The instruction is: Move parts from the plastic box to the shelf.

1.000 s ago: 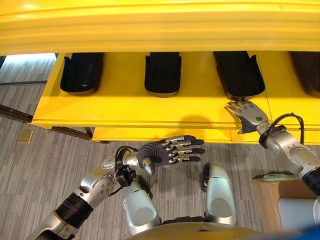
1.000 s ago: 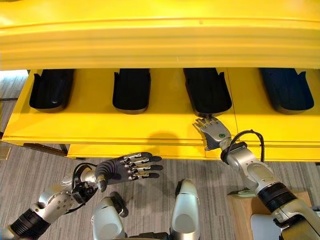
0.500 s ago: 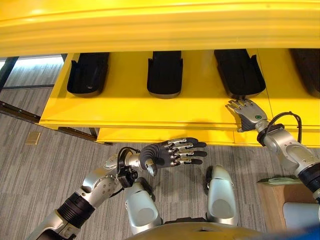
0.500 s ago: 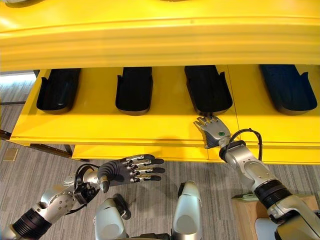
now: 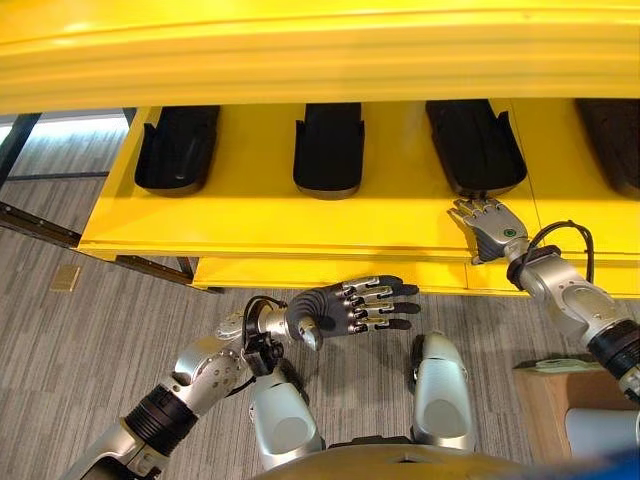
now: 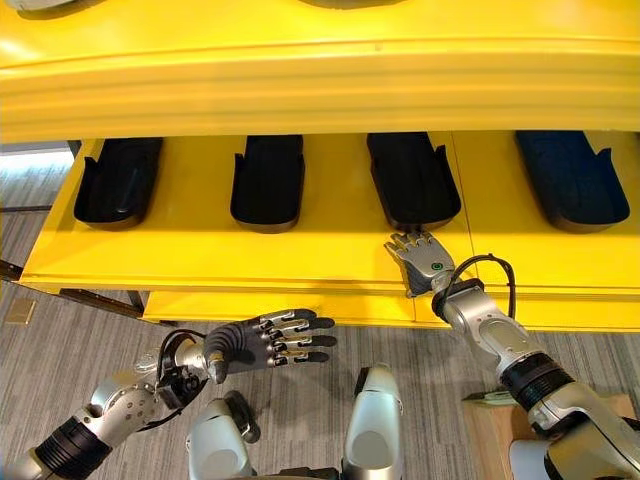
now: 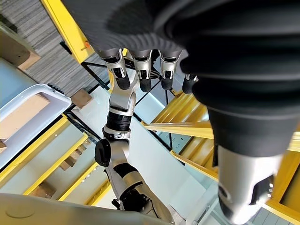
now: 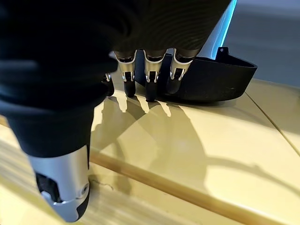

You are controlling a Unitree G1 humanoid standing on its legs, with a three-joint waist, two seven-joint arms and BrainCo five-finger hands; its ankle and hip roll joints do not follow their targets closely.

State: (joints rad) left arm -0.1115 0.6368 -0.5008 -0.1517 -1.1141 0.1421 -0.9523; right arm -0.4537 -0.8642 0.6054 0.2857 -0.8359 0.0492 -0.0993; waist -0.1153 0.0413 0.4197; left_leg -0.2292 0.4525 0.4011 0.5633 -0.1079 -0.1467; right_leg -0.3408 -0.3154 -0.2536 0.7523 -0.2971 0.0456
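Several black moulded parts lie in a row on the yellow shelf [image 5: 260, 215]: one at the left [image 5: 177, 150], one in the middle [image 5: 328, 148], a third [image 5: 475, 145] and a fourth at the right edge [image 6: 572, 180]. My right hand [image 5: 487, 228] is tilted, its palm raised above the shelf board, fingers straight, with its fingertips [image 8: 149, 86] against the near end of the third part [image 8: 206, 79]. My left hand [image 5: 350, 305] hovers open and holding nothing over the floor, below the shelf's front edge, with its fingers [image 7: 140, 70] straight.
A thick yellow beam of the upper shelf level [image 5: 320, 50] overhangs the back of the row. A wooden stand [image 5: 545, 390] with a pale box [image 5: 600, 430] on it sits at the lower right. Grey carpet [image 5: 90, 340] lies in front of the shelf.
The camera has shifted a little, so the shelf sits further right in the picture. The right hand stays at the third part's near end. The left hand has edged slightly to the right.
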